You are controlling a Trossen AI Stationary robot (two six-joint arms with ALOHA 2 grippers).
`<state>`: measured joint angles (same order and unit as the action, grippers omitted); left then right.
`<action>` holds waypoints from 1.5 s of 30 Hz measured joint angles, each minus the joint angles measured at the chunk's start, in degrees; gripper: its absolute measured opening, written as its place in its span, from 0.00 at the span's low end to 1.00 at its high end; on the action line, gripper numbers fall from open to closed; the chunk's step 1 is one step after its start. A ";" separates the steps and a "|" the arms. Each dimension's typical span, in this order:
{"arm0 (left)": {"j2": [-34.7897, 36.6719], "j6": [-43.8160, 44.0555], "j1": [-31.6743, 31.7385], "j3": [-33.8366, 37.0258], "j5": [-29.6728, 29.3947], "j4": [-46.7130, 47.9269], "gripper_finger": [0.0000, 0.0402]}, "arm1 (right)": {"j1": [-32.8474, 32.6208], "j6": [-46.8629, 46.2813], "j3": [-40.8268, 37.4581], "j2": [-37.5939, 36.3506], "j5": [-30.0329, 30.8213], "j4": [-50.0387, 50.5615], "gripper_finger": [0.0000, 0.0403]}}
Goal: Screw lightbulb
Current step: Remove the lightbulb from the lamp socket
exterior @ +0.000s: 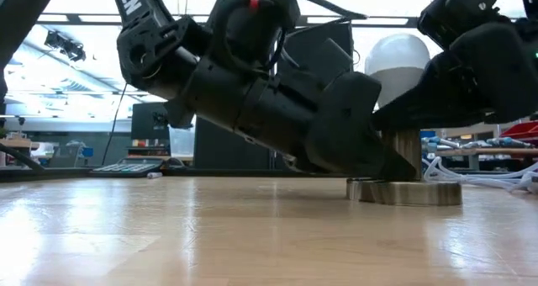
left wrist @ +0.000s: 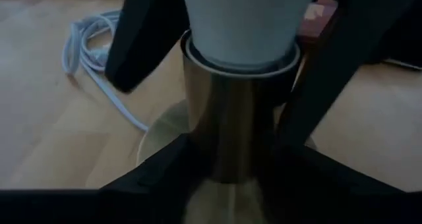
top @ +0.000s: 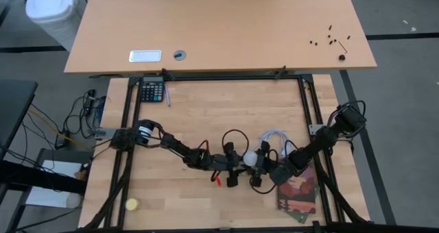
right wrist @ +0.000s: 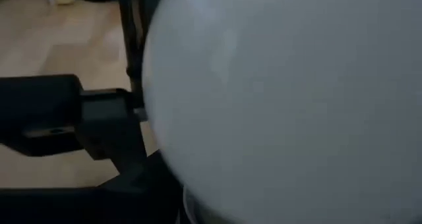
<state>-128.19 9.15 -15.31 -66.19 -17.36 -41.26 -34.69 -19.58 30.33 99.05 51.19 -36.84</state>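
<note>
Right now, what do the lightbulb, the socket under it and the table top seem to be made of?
The lightbulb: frosted white, matt, glass or plastic; the look leaves it open. The socket: likely metal, a smooth silvery-bronze sleeve with soft reflections, on a round flat base of the same sheen. The table top: light wood, with visible grain and plank seams, lightly glossy in the low view.

The socket (top: 252, 166) stands on the table (top: 206, 109), near its front middle. The lightbulb (top: 252, 157) sits upright in the socket. The left gripper (top: 236, 166) lies just left of the socket, the right gripper (top: 264, 166) just right. A coiled cable (top: 274, 137) lies behind the socket to the right. A calculator (top: 151, 91) lies far behind the socket, leftward. A small ball (top: 131, 205) lies far left, nearer the front.
</note>
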 joint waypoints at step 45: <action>0.03 -1.72 -0.19 -0.02 -0.76 -8.29 0.47 | 2.53 4.42 0.15 -2.65 -9.07 -8.12 0.54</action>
<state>-128.16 7.43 -15.51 -66.22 -18.12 -49.55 -32.16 -15.16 30.48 96.40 42.12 -44.96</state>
